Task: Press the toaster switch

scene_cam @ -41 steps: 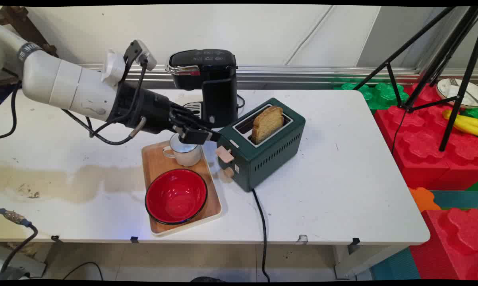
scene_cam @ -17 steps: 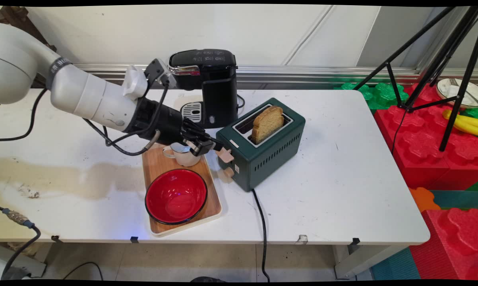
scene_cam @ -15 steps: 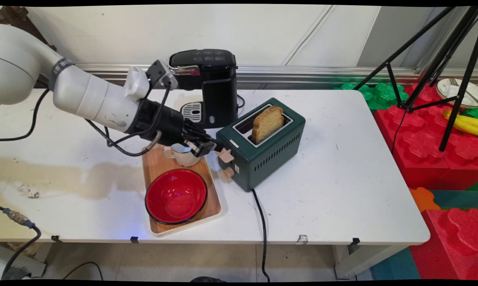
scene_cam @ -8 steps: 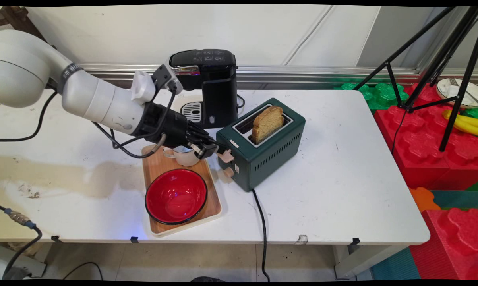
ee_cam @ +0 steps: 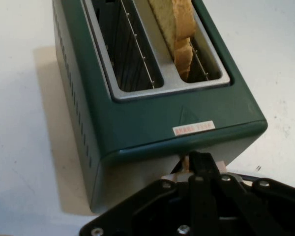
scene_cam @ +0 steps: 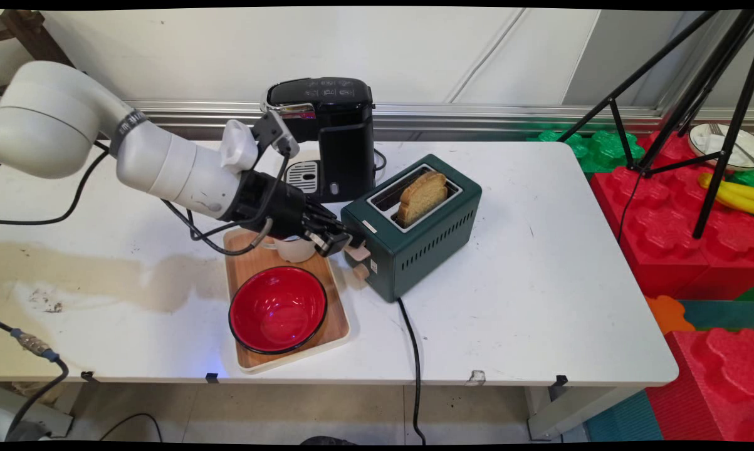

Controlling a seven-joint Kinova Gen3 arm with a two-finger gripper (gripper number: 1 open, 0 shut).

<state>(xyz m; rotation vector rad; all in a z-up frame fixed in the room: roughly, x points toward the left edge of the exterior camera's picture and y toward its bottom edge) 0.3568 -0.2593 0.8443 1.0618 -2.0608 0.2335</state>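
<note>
One slice of toast (scene_cam: 421, 198) stands in the nearer slot of the green toaster (scene_cam: 414, 228) on my white worktop (scene_cam: 539, 282); the far slot is empty. My gripper (scene_cam: 341, 239) is pressed up against the toaster's end face, its fingers drawn together into a narrow point resting on the tan lever (scene_cam: 356, 252), with nothing held between them. Through the hand camera, I see the toaster (ee_cam: 152, 123) from its lever end, the toast (ee_cam: 179, 29) leaning in the right-hand slot, a small label on the top edge, and the gripper (ee_cam: 199, 164) tip touching the pale lever just below that edge. A tan knob (scene_cam: 360, 271) sits lower on the same face. Just beside the toaster lies a wooden tray (scene_cam: 246, 263) carrying a red bowl (scene_cam: 277, 309) and a white mug (scene_cam: 294, 248), the mug partly hidden under my wrist. A black coffee machine (scene_cam: 326, 134) stands behind them, near the worktop's far edge. The toaster's black cord (scene_cam: 414, 363) runs off the near edge.
</note>
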